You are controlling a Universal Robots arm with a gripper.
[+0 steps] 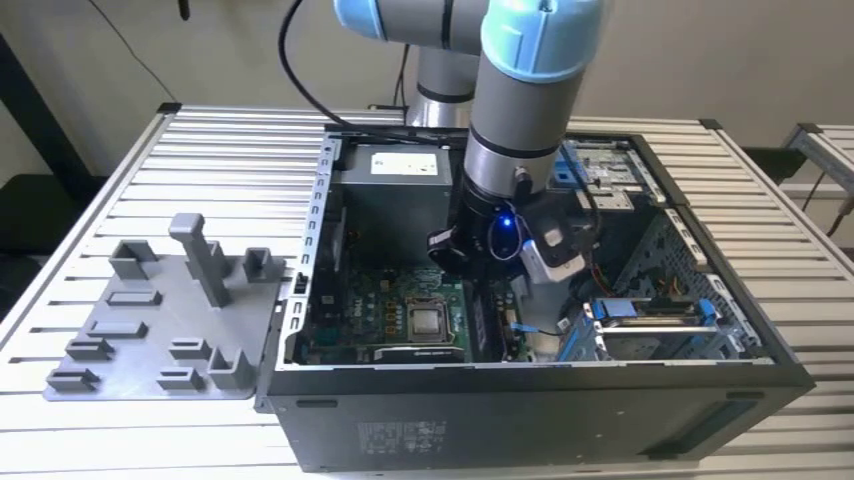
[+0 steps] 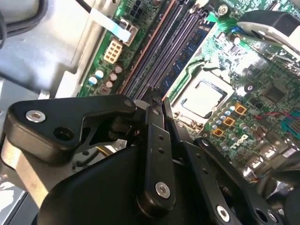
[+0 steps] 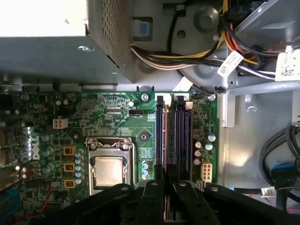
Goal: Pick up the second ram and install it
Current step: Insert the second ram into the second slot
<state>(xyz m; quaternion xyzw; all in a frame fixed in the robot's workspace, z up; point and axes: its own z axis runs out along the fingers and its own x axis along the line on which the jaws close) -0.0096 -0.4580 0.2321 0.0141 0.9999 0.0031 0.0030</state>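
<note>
The second ram (image 3: pixel 166 206) looked to be in the claw: in the first wrist view a thin brownish edge sat pinched between the two black fingers, though so little of it showed that I call that a judgement, not a certainty. The gripper (image 3: pixel 166 171) was drawn narrow, fingers nearly together, and hung right over the near end of the memory slots (image 3: pixel 171 131), in line with the long channels. In the second wrist view the gripper (image 2: pixel 154 96) stood just above those same slots, and one channel already carried a seated stick (image 2: pixel 187 44) with its chips showing, so the first module seemed done. Beside the slots lay the processor socket (image 3: pixel 110 168), all on the green motherboard (image 3: pixel 117 117). In the exterior view the gripper (image 1: pixel 514 300) was low in the centre of the frame, deep inside the open computer case (image 1: pixel 534 400), with the power supply (image 1: pixel 400 165) toward the upper middle and the grey parts holder (image 1: pixel 147 330) at the lower left on the slatted table (image 1: pixel 200 150). As I read it, the pick was over and the install was in hand: lining up over a free slot. That step called for the stick square to the channel, and I could not tell whether it touched.
</note>
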